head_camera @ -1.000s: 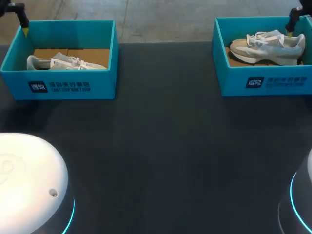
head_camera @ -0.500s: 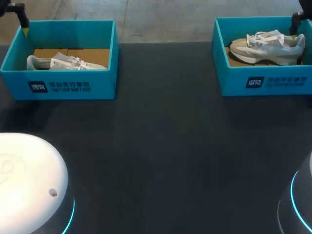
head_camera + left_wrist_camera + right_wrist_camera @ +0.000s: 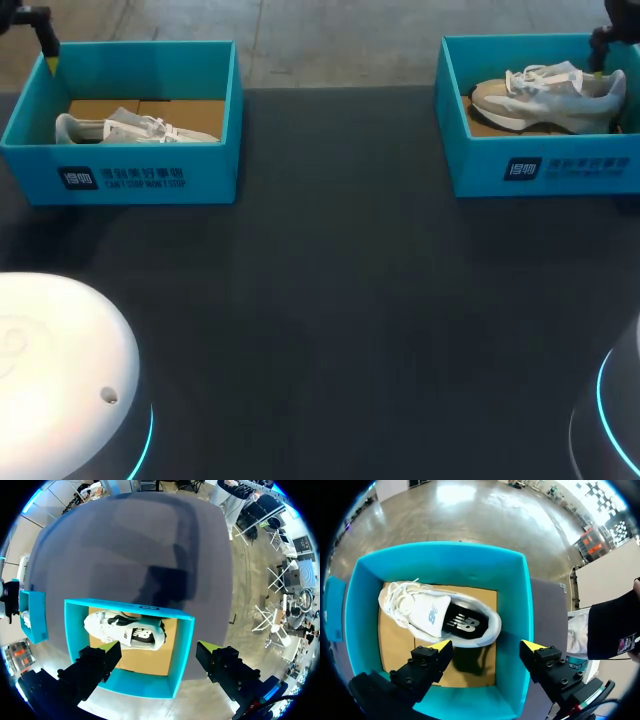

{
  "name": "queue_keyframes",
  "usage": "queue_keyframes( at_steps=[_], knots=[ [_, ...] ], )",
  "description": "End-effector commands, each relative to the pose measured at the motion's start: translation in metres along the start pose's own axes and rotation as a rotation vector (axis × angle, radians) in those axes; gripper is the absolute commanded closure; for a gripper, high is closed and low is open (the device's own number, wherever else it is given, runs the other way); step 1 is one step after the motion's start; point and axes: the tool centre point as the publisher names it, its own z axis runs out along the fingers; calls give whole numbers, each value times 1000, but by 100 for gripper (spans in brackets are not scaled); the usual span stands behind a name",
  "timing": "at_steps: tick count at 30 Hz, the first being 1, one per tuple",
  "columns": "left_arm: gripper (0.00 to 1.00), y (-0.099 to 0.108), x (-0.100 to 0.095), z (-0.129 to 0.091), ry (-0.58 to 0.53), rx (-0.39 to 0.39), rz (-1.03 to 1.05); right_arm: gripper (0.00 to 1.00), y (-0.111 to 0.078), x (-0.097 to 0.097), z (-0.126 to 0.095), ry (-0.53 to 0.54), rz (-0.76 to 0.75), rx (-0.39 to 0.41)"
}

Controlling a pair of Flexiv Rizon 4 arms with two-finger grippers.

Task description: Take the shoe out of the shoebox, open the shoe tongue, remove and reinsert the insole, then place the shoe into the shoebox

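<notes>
- Left gripper: its fingers are released and stand wide apart, with nothing between them. It hangs high over a corner of the left box. 1 finger is above the cardboard floor and the other is outside the wall.
- Left shoe: it lies on the box floor, ahead of the left gripper and nearer to the finger that is inside. Nothing touches it.
- Right gripper: its fingers are also released and wide, and they hold nothing. It hovers over the right box. 1 finger is above the floor and the other is about over the side wall.
- Right shoe: it rests inside the box, just ahead of the right fingers. Its opening faces up to them, so the dark insole shows.
- I judge that the wide spread is kept so the fingers can come down on 2 sides of a shoe.
- Both boxes sit well apart at the far side of the table. This leaves the middle for the tongue and insole work.
- The first step, lifting a shoe out, is not yet done.
</notes>
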Motion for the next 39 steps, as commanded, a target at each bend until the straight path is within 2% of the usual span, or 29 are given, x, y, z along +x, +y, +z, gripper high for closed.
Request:
queue_keyframes(
  at_steps=[1, 4, 14, 19, 33, 39],
  knots=[
    [0, -1, 0, 0, 2, -3, 0, 16, 10, 0, 9, 3, 3, 10],
    [0, -1, 0, 0, 2, -3, 0, 21, 14, -1, 14, -3, 2, 15],
    [0, -1, 0, 0, 2, -3, 0, 20, 20, -2, 28, -14, 5, 37],
    [0, -1, 0, 0, 2, -3, 0, 32, 21, -3, 34, -15, 7, 46],
    [0, -1, 0, 0, 2, -3, 0, 45, 19, -5, 48, -26, 13, 77],
    [0, -1, 0, 0, 2, -3, 0, 43, 18, -5, 54, -27, 18, 92]
  ],
)
